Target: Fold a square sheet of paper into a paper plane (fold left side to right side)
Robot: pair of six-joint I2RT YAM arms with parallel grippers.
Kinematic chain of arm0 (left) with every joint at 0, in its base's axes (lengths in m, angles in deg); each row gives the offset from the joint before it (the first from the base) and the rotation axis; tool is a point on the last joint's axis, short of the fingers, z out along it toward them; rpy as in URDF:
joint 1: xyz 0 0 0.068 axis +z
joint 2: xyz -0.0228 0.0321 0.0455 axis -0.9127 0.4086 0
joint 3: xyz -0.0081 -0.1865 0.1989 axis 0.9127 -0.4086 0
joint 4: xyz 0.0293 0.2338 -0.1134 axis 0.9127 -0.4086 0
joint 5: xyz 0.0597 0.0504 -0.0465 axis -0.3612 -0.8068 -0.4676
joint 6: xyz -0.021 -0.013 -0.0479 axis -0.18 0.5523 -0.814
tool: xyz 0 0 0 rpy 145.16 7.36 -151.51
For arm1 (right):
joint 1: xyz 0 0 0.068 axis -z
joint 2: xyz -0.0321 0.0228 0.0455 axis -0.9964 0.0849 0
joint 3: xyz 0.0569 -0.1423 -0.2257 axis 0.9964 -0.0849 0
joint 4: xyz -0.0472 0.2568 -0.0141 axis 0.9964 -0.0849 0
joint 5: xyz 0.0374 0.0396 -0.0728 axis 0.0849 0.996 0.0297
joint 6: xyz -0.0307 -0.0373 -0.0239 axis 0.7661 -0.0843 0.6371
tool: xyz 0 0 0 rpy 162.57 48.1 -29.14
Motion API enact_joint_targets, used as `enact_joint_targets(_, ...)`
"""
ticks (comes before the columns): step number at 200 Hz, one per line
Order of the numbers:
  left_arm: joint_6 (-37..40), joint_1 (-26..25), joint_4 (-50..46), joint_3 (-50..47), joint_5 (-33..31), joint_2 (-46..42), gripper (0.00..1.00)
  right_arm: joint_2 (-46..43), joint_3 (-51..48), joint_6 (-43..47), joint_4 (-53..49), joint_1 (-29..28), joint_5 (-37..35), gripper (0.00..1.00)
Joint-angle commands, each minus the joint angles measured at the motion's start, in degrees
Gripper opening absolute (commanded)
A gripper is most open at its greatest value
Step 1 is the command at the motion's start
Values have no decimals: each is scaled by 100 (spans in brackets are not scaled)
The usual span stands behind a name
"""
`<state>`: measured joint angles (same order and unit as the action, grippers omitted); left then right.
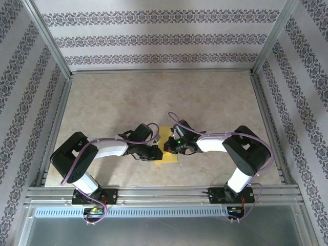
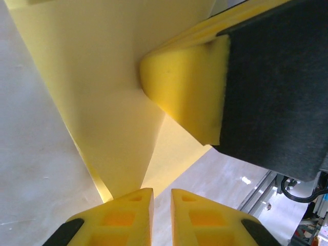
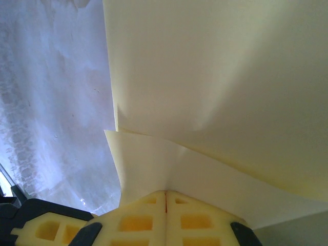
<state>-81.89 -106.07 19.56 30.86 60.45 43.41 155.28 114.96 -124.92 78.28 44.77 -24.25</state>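
Observation:
The square sheet of paper (image 1: 169, 155) is bright yellow and lies on the table between my two grippers, partly under them. In the right wrist view a lifted flap of the sheet (image 3: 215, 66) runs into my right gripper (image 3: 165, 193), whose fingers are shut on its edge. My left gripper (image 2: 162, 192) hovers low at the sheet's (image 2: 102, 77) folded edge. Its fingers stand a narrow gap apart, with bare table showing through the gap. From above, the left gripper (image 1: 155, 152) and right gripper (image 1: 172, 146) nearly meet over the paper. The right gripper's yellow pad (image 2: 184, 87) looms close in the left wrist view.
The beige marbled tabletop (image 1: 128, 102) is ringed by aluminium rails (image 1: 164, 192) and patterned walls. Both arm bases sit at the near edge. Open table stretches behind the grippers.

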Motion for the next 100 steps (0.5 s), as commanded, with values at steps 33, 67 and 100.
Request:
enact_joint_targets(33,-48,-86,141,-45,30,94,17,139,-154,110,-316,-25,-102,0)
enact_joint_targets(67,-49,-95,133,-53,29,138,17,126,-137,123,-316,-25,-100,0)
enact_joint_targets(100,-53,-101,102,-70,0,173,17,120,-102,119,-323,-28,-80,0)
